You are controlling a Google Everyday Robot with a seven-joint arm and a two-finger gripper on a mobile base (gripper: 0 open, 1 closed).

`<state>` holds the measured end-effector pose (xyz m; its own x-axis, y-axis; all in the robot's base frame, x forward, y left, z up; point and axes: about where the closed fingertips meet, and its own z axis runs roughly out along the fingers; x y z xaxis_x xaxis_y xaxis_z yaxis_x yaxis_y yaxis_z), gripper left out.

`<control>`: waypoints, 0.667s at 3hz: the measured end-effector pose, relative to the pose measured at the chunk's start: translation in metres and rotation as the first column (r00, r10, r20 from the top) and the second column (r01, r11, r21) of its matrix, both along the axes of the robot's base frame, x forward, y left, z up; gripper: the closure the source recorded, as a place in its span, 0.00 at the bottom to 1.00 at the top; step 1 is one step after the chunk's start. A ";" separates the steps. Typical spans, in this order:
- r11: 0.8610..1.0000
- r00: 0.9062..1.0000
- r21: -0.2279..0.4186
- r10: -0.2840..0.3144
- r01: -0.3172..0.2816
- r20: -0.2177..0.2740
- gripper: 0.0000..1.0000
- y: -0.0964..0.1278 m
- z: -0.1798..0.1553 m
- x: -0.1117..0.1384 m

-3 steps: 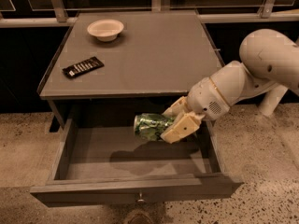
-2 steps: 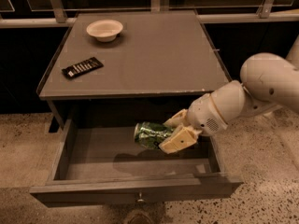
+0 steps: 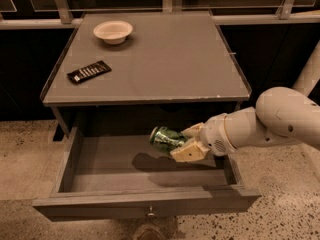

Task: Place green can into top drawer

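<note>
Item, my gripper point(image 3: 183, 143): lower centre-right of the frame, reaching in from the right over the pulled-out top drawer point(image 3: 145, 202). Its two pale fingers point(image 3: 189, 153) are clamped on the right end of the green can point(image 3: 164, 138), one above and one below.

Item, green can: lying sideways and slightly tilted in my grasp, inside the drawer's outline, right of its centre. Its shadow falls on the drawer floor just below and to the left.

Item, top drawer: fully open at the bottom of the frame, with a small metal knob point(image 3: 150, 213) on its front panel.

Item, bench point(image 3: 170, 59): grey top across the upper middle.

Item, pale bowl point(image 3: 113, 31): upper left of the bench.

Item, black snack bar: on the bench's left side, nearer the front than the bowl and well apart from it.

Item, my arm point(image 3: 280, 116): white, at the right edge.
</note>
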<state>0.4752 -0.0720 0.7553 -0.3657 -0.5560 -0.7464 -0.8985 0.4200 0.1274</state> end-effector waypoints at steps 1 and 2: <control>0.992 0.990 0.008 -0.125 0.125 0.065 1.00 -0.013 -0.004 0.031; 0.992 0.990 0.008 -0.125 0.125 0.065 1.00 -0.013 -0.004 0.031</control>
<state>0.5060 -0.0848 0.7513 -0.3830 -0.5061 -0.7728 -0.8453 0.5293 0.0723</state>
